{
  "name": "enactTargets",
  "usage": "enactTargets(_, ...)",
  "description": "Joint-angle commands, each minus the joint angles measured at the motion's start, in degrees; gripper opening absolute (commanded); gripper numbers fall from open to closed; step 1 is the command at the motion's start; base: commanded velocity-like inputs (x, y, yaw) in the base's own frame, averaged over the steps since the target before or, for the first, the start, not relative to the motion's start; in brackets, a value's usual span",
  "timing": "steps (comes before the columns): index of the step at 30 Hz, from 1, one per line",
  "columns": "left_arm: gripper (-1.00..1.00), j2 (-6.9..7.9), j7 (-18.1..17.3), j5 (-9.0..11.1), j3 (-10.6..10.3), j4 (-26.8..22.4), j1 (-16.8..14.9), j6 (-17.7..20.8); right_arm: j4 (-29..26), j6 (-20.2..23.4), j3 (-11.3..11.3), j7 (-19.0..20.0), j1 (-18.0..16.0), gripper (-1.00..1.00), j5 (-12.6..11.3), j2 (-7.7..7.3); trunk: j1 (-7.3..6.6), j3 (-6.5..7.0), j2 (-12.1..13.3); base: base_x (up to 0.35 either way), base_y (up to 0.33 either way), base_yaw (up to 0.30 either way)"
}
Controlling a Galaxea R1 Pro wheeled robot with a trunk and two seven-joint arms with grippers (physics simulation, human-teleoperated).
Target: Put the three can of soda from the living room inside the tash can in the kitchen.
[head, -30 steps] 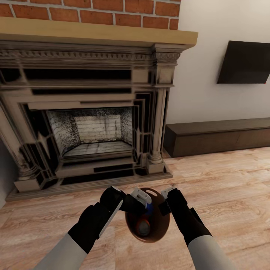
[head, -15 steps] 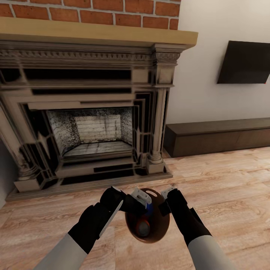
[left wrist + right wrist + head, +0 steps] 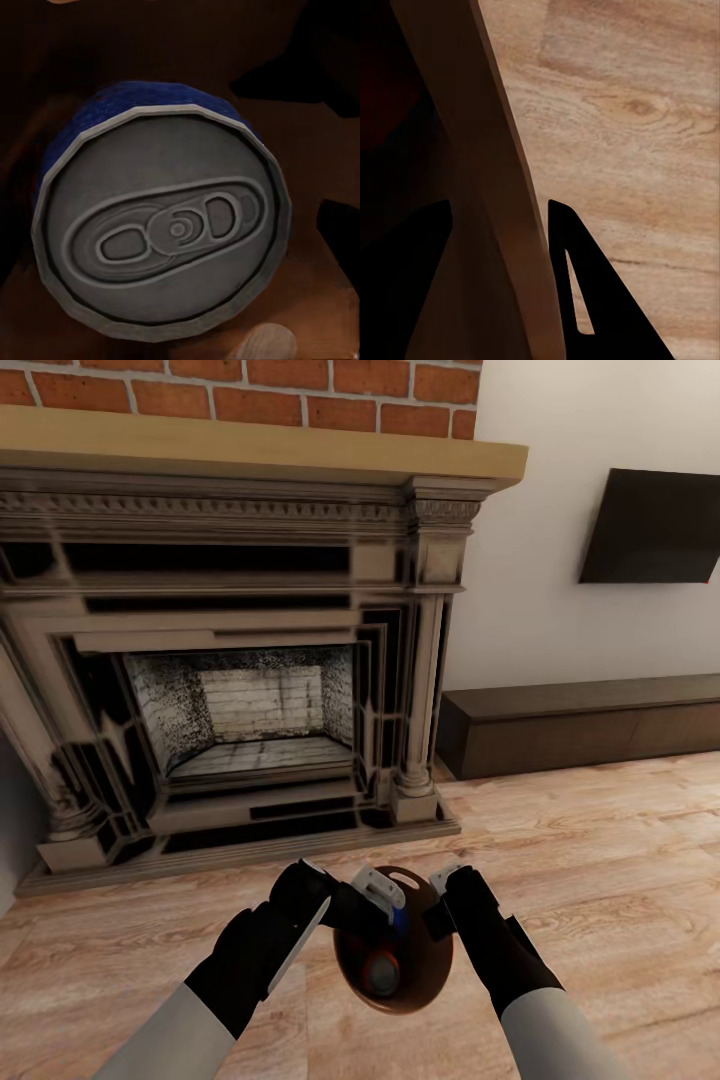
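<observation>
In the head view I hold the tash can (image 3: 436, 966) just above the wood floor, its orange-brown inner wall facing up. My right gripper (image 3: 441, 887) is shut on its rim; in the right wrist view the bin's wall (image 3: 502, 247) runs between the two dark fingers (image 3: 585, 300). My left gripper (image 3: 384, 893) hangs over the bin's mouth, open near a dark blue can of soda (image 3: 400, 920), whose grey top (image 3: 161, 225) faces the left wrist camera. An orange can (image 3: 381, 969) with a grey top lies inside the bin. A third can is out of view.
The dark carved fireplace (image 3: 230, 660) under a red-brick chimney (image 3: 240, 390) stands straight ahead. A long dark low cabinet (image 3: 585, 725) runs along the right wall beneath a black TV (image 3: 650, 525). Wood floor (image 3: 620, 860) stretches to the right.
My left gripper has edged slightly right and lower over the bin's mouth. The bin and right gripper have barely shifted.
</observation>
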Motion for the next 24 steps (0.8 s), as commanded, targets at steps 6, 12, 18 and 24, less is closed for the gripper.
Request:
enactTargets(6,1.00,0.02,0.14,-0.83,-0.05,0.00,0.01,-0.16,-5.52,0.55,0.05,0.30,-0.01,-1.00,-3.39,0.02,0.00,0.00,0.00,0.000,0.000,0.000)
enactTargets(12,1.00,0.02,0.14,-0.83,-0.05,-0.05,0.01,-0.23,-5.52,0.55,0.03,0.30,0.00,-1.00,-3.39,-0.02,0.00,0.00,0.00,0.000,0.000,0.000)
enactTargets(18,1.00,0.12,0.07,-0.85,-0.05,-0.23,0.01,-0.51,-5.52,0.55,-0.03,0.30,0.00,-1.00,-3.39,-0.06,0.00,0.00,0.00,0.000,0.000,0.000)
enactTargets(24,1.00,0.27,-0.01,-0.76,-0.08,-0.69,0.01,-0.65,-5.52,0.55,-0.03,0.30,-0.02,-1.00,-3.39,-0.06,0.00,0.00,0.00,0.000,0.000,0.000)
